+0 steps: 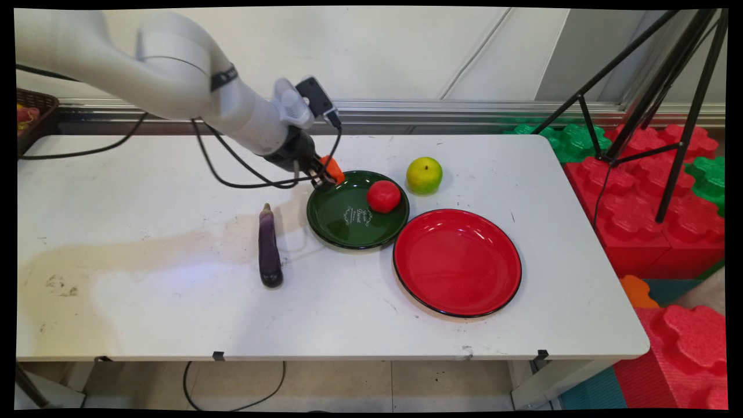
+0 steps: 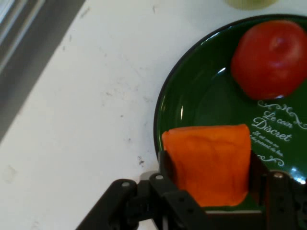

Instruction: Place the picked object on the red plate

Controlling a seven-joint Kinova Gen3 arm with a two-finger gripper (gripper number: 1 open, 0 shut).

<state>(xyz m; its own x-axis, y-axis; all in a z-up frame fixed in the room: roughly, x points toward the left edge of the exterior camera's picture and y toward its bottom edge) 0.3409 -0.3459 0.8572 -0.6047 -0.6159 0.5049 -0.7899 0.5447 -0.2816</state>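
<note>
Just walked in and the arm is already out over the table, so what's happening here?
The gripper is shut on an orange piece, holding it at the left rim of the green plate. A red tomato already sits on that plate. A green apple lies just behind it, the red plate lies bare to the right, and an eggplant lies on the white table to the left.

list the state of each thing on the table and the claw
claw: shut on the orange piece, over the green plate's rim
orange piece: held
green plate: holds the tomato
tomato: resting in the green plate
red plate: empty
apple: upright on the table
eggplant: lying flat
</note>
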